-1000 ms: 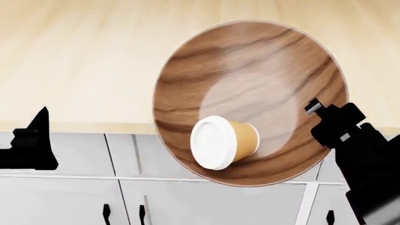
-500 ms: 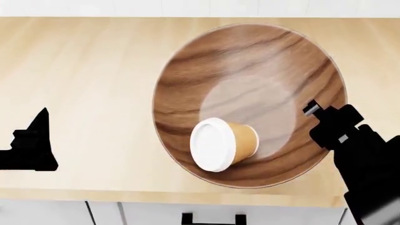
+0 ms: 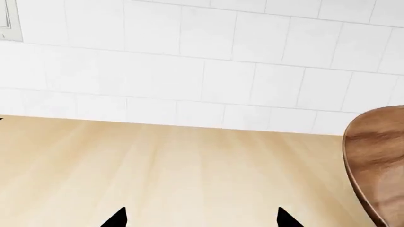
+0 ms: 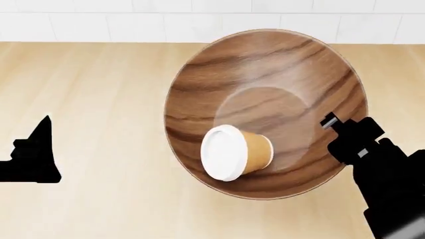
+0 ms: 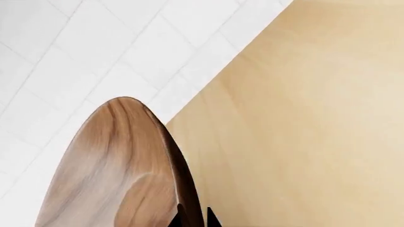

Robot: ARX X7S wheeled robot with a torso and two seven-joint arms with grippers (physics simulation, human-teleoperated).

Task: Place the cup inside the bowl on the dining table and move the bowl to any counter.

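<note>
Carrying the bowl over the bench (image 4: 86,149) is the step in hand: the big tan wood top fills the head view, with the white tiles (image 4: 99,20) of the wall behind it. The bowl (image 4: 265,99) is wide, brown and swirly, and it looks tipped and held up in the air above the wood, not resting on it, though how high I cannot tell. The right tool (image 4: 330,121) is clamped on the bowl's rim at the side near the robot's right; in the right wrist view its two dark tips (image 5: 192,220) sit on each side of the thin edge. The left tool (image 3: 198,217) hangs off to the side, well apart from the bowl, with its tips spread wide and nothing between them. The little cup (image 4: 236,152) lies on its side inside the bowl, down at the low part, its white lid facing the camera. So the cup part looks done. Next, I think the bowl needs to go down slowly and level onto the wood, so the cup does not roll out, and then the right tool can let go.
</note>
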